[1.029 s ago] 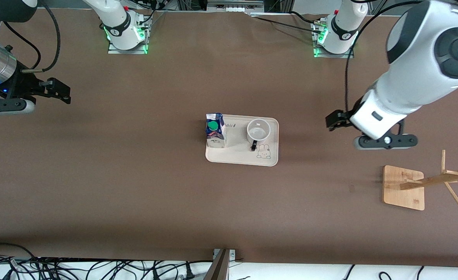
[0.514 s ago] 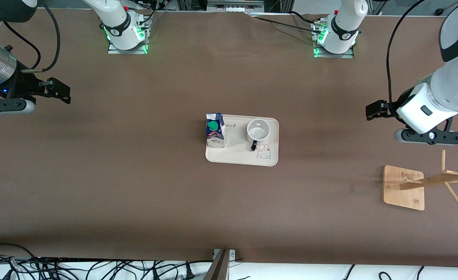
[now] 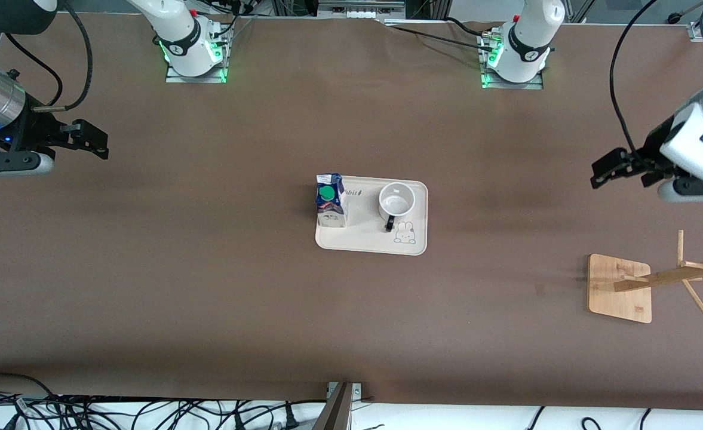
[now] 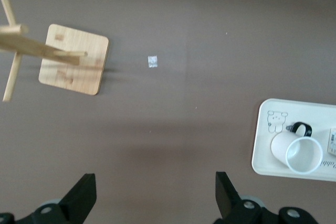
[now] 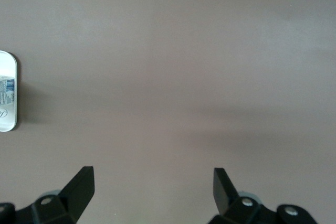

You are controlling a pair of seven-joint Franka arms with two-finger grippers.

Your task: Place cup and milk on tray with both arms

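The cream tray (image 3: 363,242) lies at the table's middle. The milk carton (image 3: 331,200), with its green cap up, stands on the tray's end toward the right arm. The white cup (image 3: 396,200) stands upright on the tray's other end, its black handle pointing toward the front camera. The cup (image 4: 303,153) and tray (image 4: 261,148) also show in the left wrist view. My left gripper (image 3: 609,169) is open and empty, up over bare table at the left arm's end. My right gripper (image 3: 91,141) is open and empty over bare table at the right arm's end.
A wooden rack with a square base (image 3: 619,288) and slanted pegs stands near the left arm's end, nearer the front camera than the left gripper; it shows in the left wrist view (image 4: 73,65) too. Cables lie along the table's front edge.
My left arm has drawn back from beside the tray toward its own end of the table, its gripper open and empty. The right arm has not moved.
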